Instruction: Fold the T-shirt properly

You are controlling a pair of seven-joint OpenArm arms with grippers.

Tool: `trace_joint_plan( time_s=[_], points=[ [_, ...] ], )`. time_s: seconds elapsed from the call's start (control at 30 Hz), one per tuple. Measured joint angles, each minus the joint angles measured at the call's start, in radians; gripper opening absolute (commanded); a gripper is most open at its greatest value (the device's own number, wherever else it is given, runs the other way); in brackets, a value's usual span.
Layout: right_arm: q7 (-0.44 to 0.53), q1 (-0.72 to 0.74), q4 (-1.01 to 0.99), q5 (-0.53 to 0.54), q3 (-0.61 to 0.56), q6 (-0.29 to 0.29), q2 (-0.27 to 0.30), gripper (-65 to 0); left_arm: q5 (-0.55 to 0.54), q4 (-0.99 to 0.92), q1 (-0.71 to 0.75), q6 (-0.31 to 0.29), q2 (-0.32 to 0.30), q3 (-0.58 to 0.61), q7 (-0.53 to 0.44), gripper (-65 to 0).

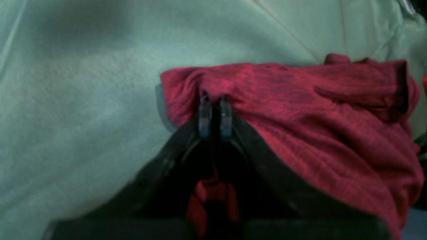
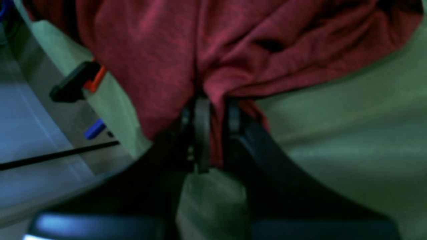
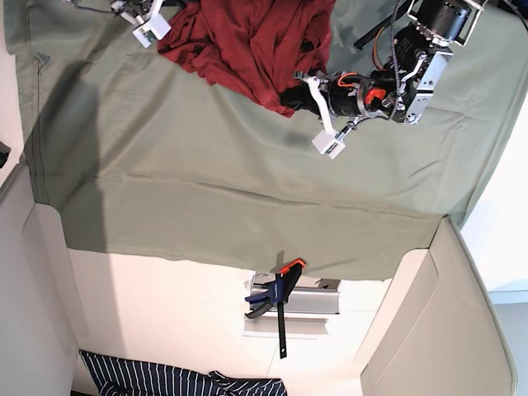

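Observation:
The red T-shirt point(image 3: 252, 41) lies crumpled in a heap at the far edge of the green-covered table point(image 3: 206, 190). My left gripper point(image 3: 290, 99) grips the heap's left edge. In the left wrist view the left gripper point(image 1: 213, 101) is shut on a bunched fold of the T-shirt point(image 1: 300, 110), and red cloth shows between its jaws. My right gripper point(image 3: 167, 40) is at the heap's lower right corner. The right wrist view shows the right gripper point(image 2: 215, 110) pinching a fold of the T-shirt point(image 2: 150, 60), which hangs bunched above it.
A green cloth point(image 1: 83, 100) covers the whole work surface. A black and orange clamp point(image 3: 280, 289) holds its near edge. A striped cloth point(image 3: 181, 381) lies off the table at the bottom.

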Motion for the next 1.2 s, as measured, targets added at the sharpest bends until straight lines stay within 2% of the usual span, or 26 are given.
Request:
trace_joint_plan(
  time_s=[0.23,0.33,0.7,0.73,0.8,0.83,1.0,1.2],
  points=[
    [0.019,0.006,-0.003,-0.001,0.085,-0.018,-0.003,-65.0,0.045,0.000,-0.029,0.021,-0.031,0.006,-0.002,-65.0],
    [0.027,0.006,-0.003,-0.004,0.088,-0.036,-0.003,-65.0,0.061,0.000,-0.033,0.043,-0.035,-0.017,0.003,-65.0],
    [0.038,0.006,-0.003,-0.005,0.088,-0.041,-0.003,-65.0,0.074,-0.001,-0.033,0.047,-0.035,-0.050,0.005,-65.0],
    [0.040,0.006,-0.003,-0.006,0.088,-0.041,-0.003,-63.8,0.074,-0.001,-0.033,0.047,-0.035,-0.050,0.005,-62.9],
    [0.048,0.006,-0.003,-0.015,0.088,-0.042,-0.003,-54.4,0.075,-0.001,-0.033,0.044,-0.035,-0.050,0.005,-56.8],
    [0.051,0.006,-0.003,-0.021,0.088,-0.042,-0.003,-52.0,0.077,-0.001,-0.033,0.042,-0.035,-0.051,0.004,-55.1],
    [0.052,0.026,-0.003,-0.023,0.090,-0.042,-0.003,-51.3,0.093,-0.001,-0.035,0.038,-0.035,-0.052,0.004,-54.6],
    [0.035,0.079,-0.008,-0.052,0.090,-0.049,-0.002,-51.3,0.187,-0.002,-0.067,0.040,-0.038,-0.052,0.011,-54.6]
  ],
)
